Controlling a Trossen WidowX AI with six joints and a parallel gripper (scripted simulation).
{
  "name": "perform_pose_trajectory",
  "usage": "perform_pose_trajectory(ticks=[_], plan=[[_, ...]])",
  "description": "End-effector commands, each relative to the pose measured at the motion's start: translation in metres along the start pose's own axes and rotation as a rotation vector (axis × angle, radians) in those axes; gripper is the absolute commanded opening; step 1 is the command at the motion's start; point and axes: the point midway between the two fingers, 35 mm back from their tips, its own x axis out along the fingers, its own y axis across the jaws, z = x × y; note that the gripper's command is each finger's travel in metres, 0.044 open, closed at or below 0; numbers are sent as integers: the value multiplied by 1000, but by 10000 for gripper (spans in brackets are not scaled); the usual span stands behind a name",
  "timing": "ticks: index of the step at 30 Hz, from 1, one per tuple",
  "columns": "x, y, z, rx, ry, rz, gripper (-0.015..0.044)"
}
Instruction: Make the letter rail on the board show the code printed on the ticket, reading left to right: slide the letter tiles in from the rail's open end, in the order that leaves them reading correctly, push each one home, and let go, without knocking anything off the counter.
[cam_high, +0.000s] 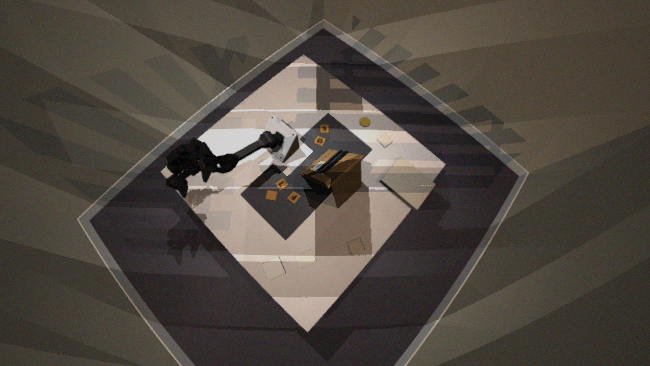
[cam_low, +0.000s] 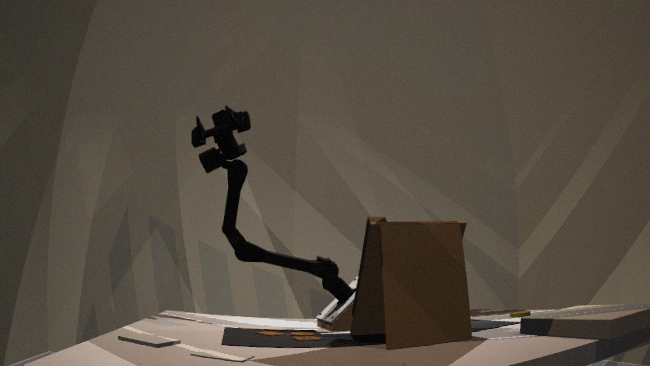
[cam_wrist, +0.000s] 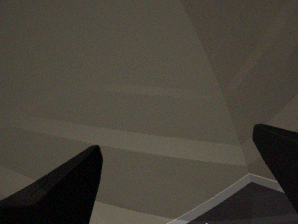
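The nearest letter tiles (cam_high: 281, 184) (cam_low: 306, 338) are a group of three, lying flat on the dark mat (cam_high: 286, 227) (cam_low: 240, 337), on the same side of the board (cam_high: 348, 182) (cam_low: 425, 285) as the arm's reach. Two more tiles (cam_high: 320, 141) lie on the mat's other part, past the arm's mount (cam_high: 283, 131) (cam_low: 325, 320). I can't read a letter on any of them from here, nor the ticket's code, so I can't tell which must go in first.

From the group of three, the gripper (cam_high: 176, 181) (cam_low: 220, 116) (cam_wrist: 178, 143) is well above and off to one side, out by a corner of the bench (cam_high: 305, 310) (cam_low: 115, 345). Its fingers stand wide, with nothing between them, and they point up and away from the tiles. The move, I'd judge, turns on that: the wrist has to tip over and come back inward and down. The tiles look square, so I make out no long axis to line up with.
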Motion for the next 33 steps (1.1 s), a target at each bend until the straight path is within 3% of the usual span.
perform_pose_trajectory(ticks=[1, 9, 19, 26, 33], plan=[[-2, 65, 3, -19, 4, 94, 440], [-21, 204, -26, -14, 87, 296, 440], [-74, 343, -122, -40, 319, 467, 440], [-128, 400, -217, -90, 520, 505, 440], [-190, 411, -320, -181, 713, 471, 440]])
